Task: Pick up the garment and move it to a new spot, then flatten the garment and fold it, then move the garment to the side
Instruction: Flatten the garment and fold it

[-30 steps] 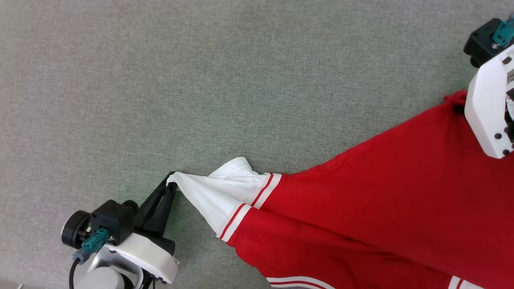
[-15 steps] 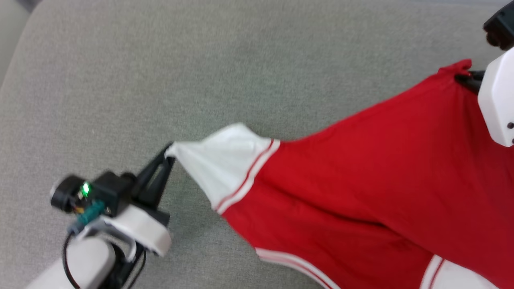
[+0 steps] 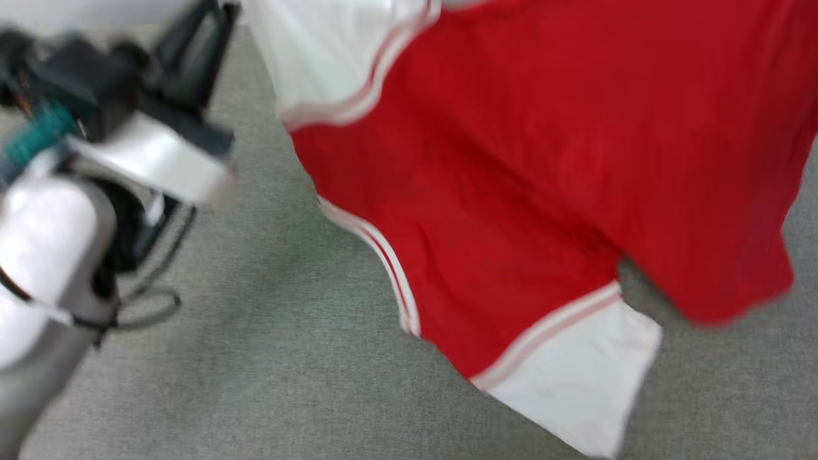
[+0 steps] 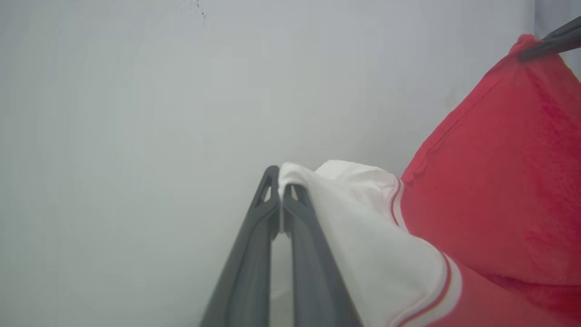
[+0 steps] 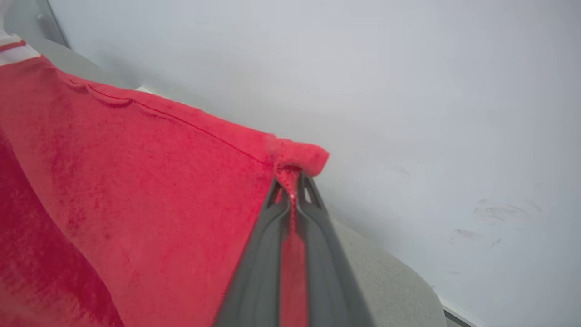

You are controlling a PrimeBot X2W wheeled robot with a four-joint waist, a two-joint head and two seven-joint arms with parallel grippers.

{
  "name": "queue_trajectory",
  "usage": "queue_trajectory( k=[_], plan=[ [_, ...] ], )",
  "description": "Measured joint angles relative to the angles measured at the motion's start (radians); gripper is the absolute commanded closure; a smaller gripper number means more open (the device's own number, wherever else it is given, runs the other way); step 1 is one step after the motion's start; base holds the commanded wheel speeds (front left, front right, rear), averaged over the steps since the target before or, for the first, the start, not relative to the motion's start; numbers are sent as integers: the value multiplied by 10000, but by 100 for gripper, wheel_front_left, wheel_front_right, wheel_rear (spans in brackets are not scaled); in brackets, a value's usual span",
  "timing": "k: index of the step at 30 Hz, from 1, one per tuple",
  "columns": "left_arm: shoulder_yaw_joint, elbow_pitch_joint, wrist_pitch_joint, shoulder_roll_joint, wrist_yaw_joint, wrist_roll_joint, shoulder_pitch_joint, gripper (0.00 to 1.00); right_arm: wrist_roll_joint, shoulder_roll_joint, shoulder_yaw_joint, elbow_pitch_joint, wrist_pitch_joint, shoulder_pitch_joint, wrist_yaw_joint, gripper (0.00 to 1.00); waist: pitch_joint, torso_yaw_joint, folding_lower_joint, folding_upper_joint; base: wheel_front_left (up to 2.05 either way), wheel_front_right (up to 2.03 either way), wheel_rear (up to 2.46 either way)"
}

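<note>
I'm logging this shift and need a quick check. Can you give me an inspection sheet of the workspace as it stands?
Surface: fabric, grey and flat.
Job's things: shirt, red with white sleeves, hung between both grippers; the head view is blurred.
Clutter: nothing seen.
Grippers: left gripper shut on a white sleeve tip; right gripper shut on a red corner.
Cables: dark cable looped at the head view's left.
Surroundings: pale wall behind.
</note>
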Motion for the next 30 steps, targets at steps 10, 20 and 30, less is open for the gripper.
queue_trajectory(
  k=[10, 20, 30],
  plan=[
    [314, 1166, 779, -537, -980, 527, -4647, 100, -1668, 1064, -951, 997, -1189, -2390, 0, 100, 956, -331, 0, 0, 0, 0, 0],
    [391, 3300, 838, -1365, -1747, 830, -9118, 100, -2974, 2075, -861, 2594, -1894, -5667, 0, 100, 2112, -515, 1, 0, 0, 0, 0],
    [-48, 5244, 201, -1494, -2023, 721, -11267, 100, -3465, 2654, -81, 4360, -2648, -7780, 0, 100, 3040, -473, 1, 0, 0, 0, 0]
  ],
)
